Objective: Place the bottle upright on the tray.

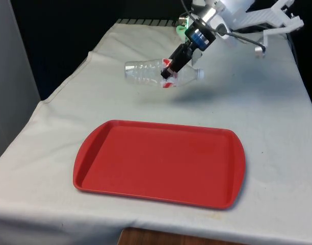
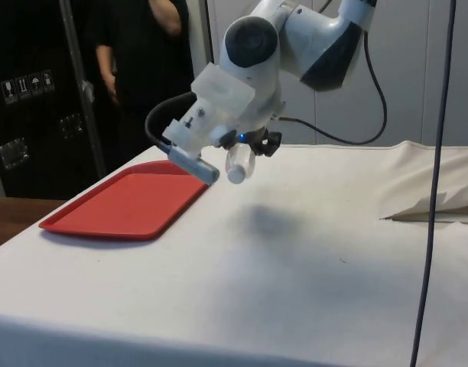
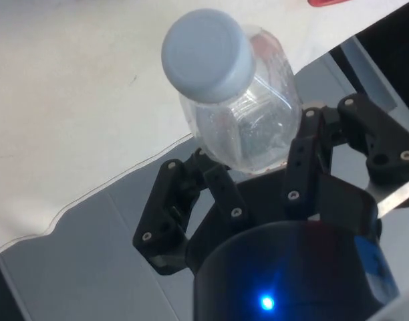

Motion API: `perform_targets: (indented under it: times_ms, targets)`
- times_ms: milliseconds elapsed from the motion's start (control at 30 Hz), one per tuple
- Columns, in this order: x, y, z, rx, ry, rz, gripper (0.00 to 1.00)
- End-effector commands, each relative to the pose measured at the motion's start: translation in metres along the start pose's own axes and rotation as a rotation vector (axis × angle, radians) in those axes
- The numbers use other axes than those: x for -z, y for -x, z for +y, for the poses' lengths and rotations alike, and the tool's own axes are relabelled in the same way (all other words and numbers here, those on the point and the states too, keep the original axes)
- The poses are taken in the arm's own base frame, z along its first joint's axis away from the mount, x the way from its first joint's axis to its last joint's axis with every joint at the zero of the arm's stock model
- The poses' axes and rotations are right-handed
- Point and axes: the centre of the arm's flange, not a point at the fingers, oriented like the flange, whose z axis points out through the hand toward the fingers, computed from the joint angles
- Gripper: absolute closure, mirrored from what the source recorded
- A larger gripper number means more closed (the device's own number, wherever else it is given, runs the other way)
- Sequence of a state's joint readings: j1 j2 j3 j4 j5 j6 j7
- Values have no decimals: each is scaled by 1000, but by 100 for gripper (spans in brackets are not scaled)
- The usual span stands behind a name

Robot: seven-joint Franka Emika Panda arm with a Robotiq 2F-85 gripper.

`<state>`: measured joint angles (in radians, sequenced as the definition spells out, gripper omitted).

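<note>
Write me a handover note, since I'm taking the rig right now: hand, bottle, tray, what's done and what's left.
Hand: shut on the bottle, gripping it around the middle, at the label.
Bottle: clear, white cap, held lying sideways in the air above the cloth, beyond the tray's far edge. The front view shows its cap pointing to that view's right.
Tray: red, flat on the cloth, with nothing on it.
Done: bottle picked up and lifted.
Left: carry it over the tray, turn it upright, set it down, let go.
A person stands behind the table.
</note>
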<state>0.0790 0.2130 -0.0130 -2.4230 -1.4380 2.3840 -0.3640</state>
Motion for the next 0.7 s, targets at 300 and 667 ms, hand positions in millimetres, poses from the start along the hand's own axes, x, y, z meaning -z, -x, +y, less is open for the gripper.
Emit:
perform_targets:
  times_ms: [300, 667]
  targets:
    - [2, 17, 8, -35, -9, -1, 82]
    - [7, 40, 30, -57, 6, 10, 82]
